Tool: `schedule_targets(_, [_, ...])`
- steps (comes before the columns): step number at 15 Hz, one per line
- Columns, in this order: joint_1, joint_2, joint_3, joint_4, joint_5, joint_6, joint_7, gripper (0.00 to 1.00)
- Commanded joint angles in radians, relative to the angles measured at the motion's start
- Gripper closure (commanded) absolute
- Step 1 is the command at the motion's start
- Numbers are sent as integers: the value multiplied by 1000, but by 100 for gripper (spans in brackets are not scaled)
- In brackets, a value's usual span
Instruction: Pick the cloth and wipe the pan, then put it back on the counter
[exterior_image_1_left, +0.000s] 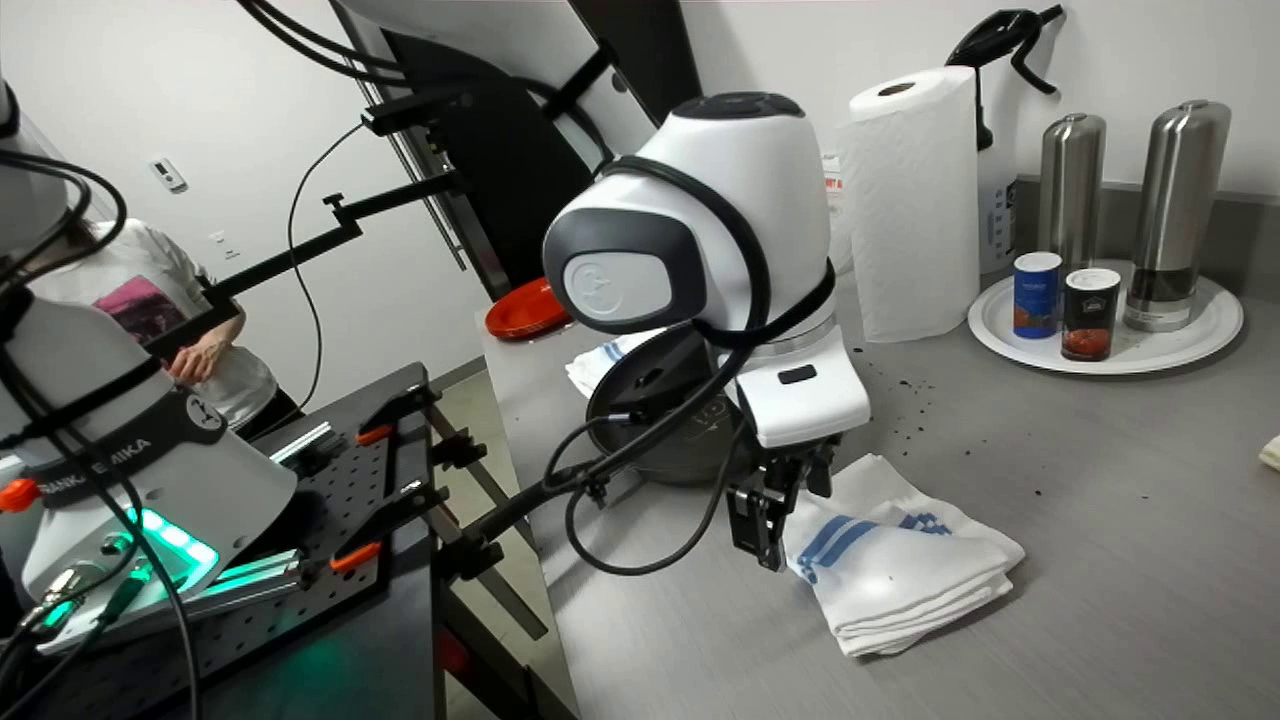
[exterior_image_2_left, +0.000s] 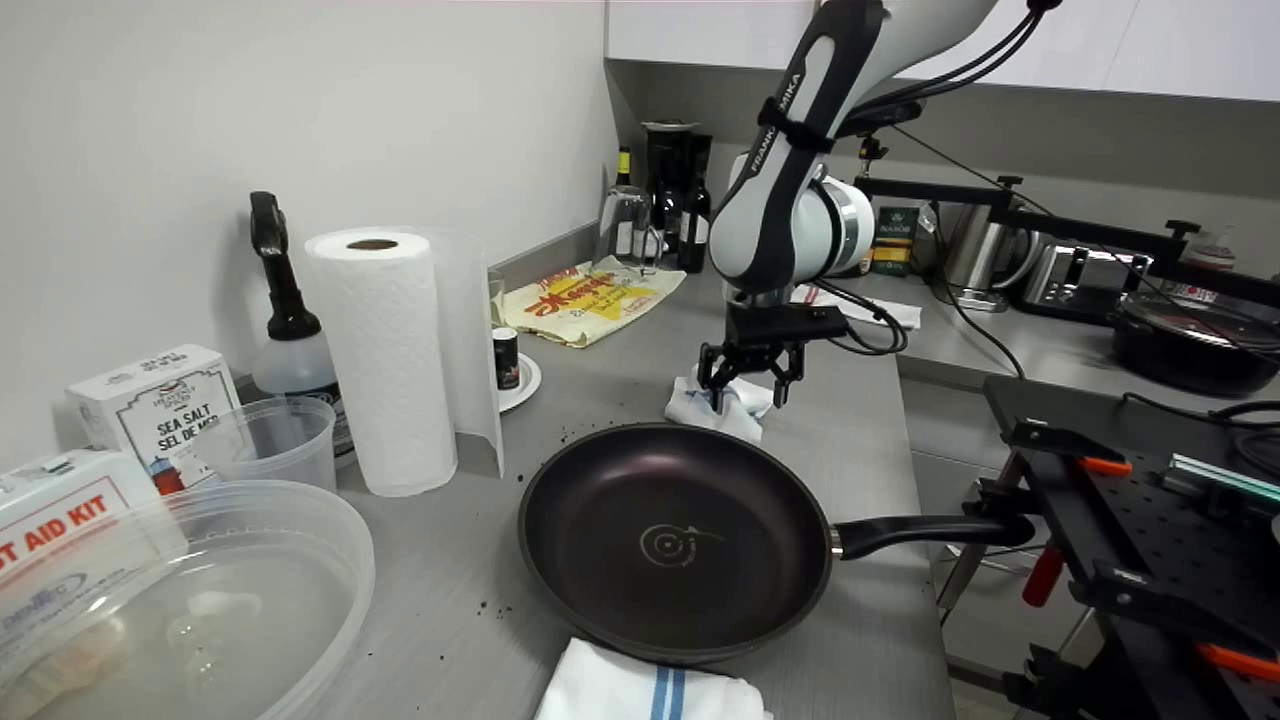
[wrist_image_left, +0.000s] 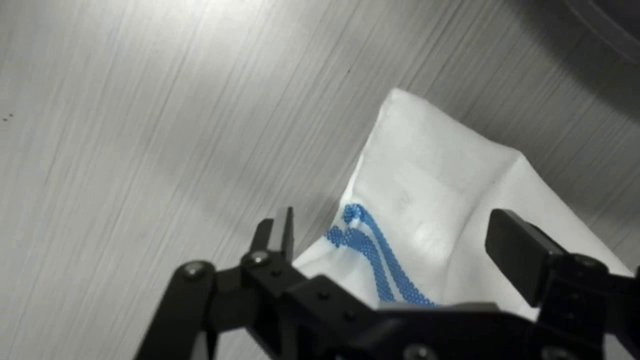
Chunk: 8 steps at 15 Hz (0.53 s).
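The cloth, white with blue stripes and loosely folded, lies on the grey counter. My gripper stands open over one end of it, jaws wide apart. In the wrist view, the striped part of the cloth shows between and beneath the spread fingers, not pinched by them. Whether the fingertips touch it, I cannot tell. Beside the cloth sits the black pan, its inside bare and its handle pointing over the counter's edge. My arm partly covers the pan in an exterior view.
Another blue-striped white towel lies against the pan's far side from my gripper. A paper-towel roll, a white tray with jars and mills, a clear tub and a red dish stand around. Dark crumbs dot the counter.
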Motion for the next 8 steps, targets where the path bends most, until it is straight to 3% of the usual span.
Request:
schedule_targets(1, [32,-79,-20,-80,-20,-11,-2,0])
schedule_targets(4, [54,-135,-34,-132,-40,-1,-7,0])
schedule_targets(8, [38,-244,-12,-199,-85,-71,-93,0])
